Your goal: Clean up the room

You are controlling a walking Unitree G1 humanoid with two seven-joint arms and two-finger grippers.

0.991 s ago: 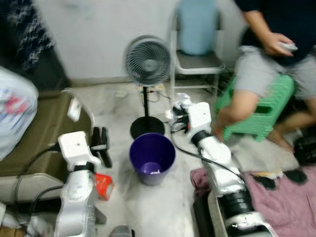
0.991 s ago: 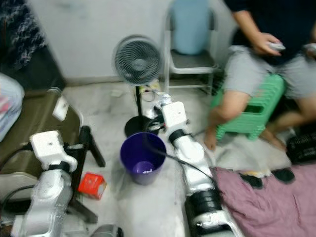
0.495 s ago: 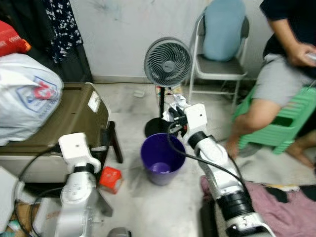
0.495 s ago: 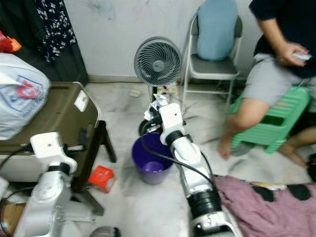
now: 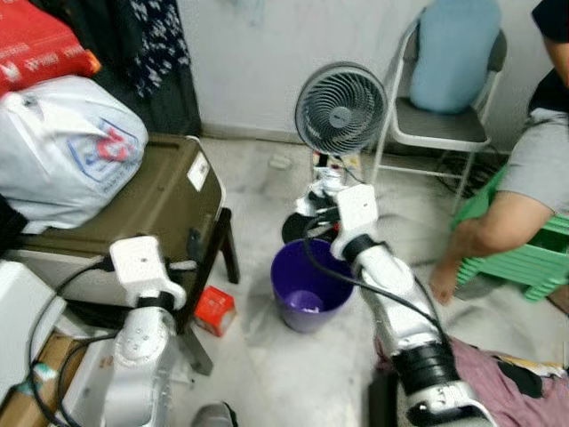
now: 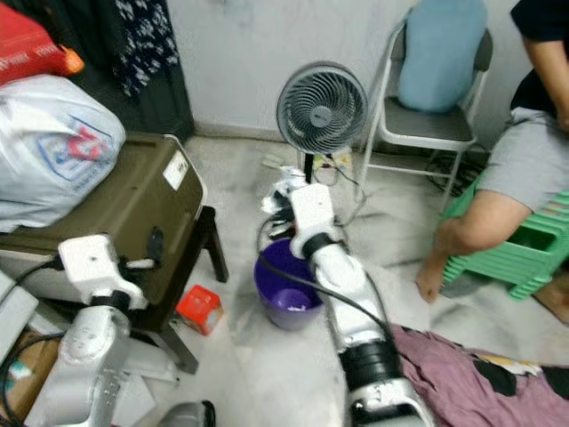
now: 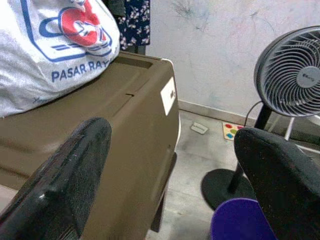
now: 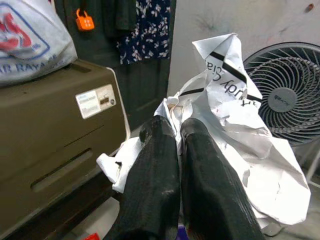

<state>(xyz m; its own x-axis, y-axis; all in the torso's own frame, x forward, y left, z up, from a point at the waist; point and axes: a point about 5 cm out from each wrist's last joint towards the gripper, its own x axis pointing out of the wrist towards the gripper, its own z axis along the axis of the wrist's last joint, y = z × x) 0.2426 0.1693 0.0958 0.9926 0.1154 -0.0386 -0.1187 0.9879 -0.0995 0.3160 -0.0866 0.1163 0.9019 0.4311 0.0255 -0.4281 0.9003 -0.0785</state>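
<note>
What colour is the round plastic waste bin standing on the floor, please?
The round plastic waste bin is purple, clearest in the left eye view.

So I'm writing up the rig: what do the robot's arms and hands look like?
Both arms are silver with white boxy wrist blocks and loose black cables. The left hand and right hand each have two long black fingers.

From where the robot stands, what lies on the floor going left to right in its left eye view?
Small red carton → purple bin → person's bare foot → green stool.
</note>
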